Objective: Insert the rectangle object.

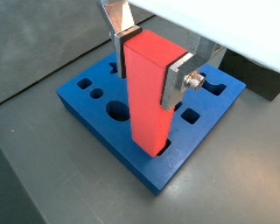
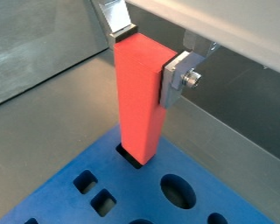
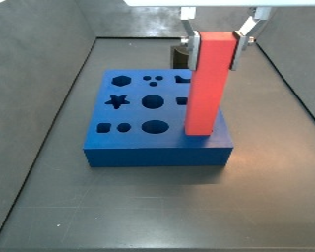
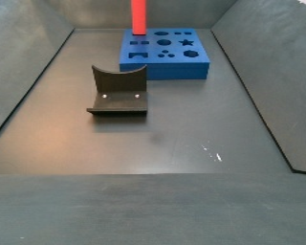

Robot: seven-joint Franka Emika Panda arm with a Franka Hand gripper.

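The rectangle object, a long plain red bar, stands upright with its lower end at the top of a rectangular hole at a corner of the blue block, slightly off it and not yet in. It shows in both wrist views and both side views. My gripper is above the block with its silver fingers on two opposite sides of the bar's top end, shut on it. The gripper also shows in the wrist view and the side view. The block's other shaped holes are open.
The dark fixture stands on the floor a short way from the blue block; a part of it shows behind the block. Grey walls slope up round the dark floor.
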